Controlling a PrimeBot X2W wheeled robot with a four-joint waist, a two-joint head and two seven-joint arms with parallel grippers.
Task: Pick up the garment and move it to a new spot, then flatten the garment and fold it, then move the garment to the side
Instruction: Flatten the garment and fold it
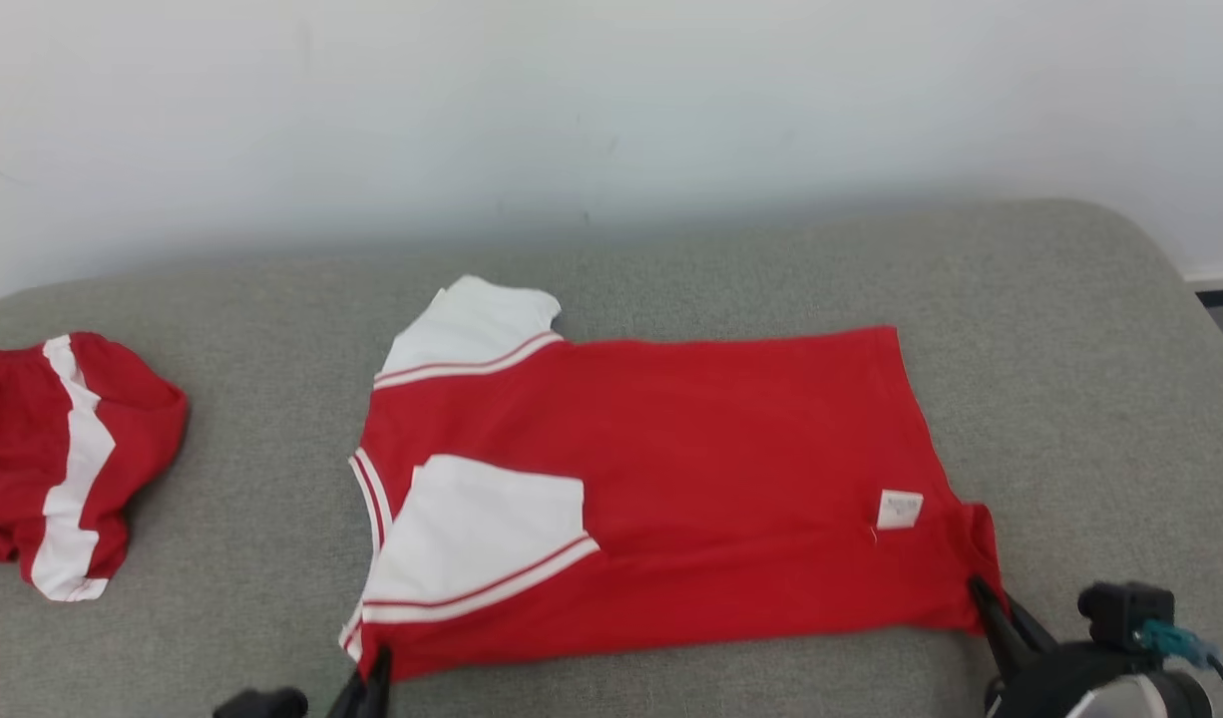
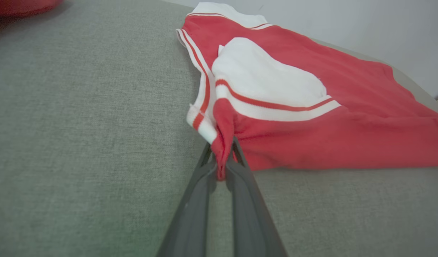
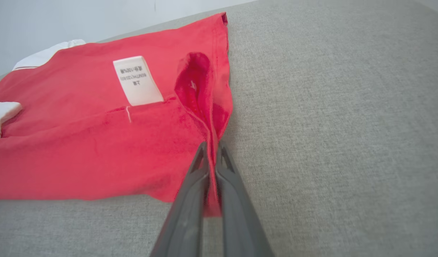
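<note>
Left gripper, right gripper clamping garment, lying crosswise, sleeves left

The shirt lies flat across the middle of the worktop, low enough to pass over but barring any slide along the surface there. My left jaws pinch its near left corner and my right jaws its near right corner, so both are tied to it. Left of the shirt, a bare grey strip runs to the shorts, a rumpled heap at the worktop's left edge. Right of the shirt, the surface is bare out to the rounded edge. Behind it, a narrow bare band ends at the wall, which closes the far side.
</note>
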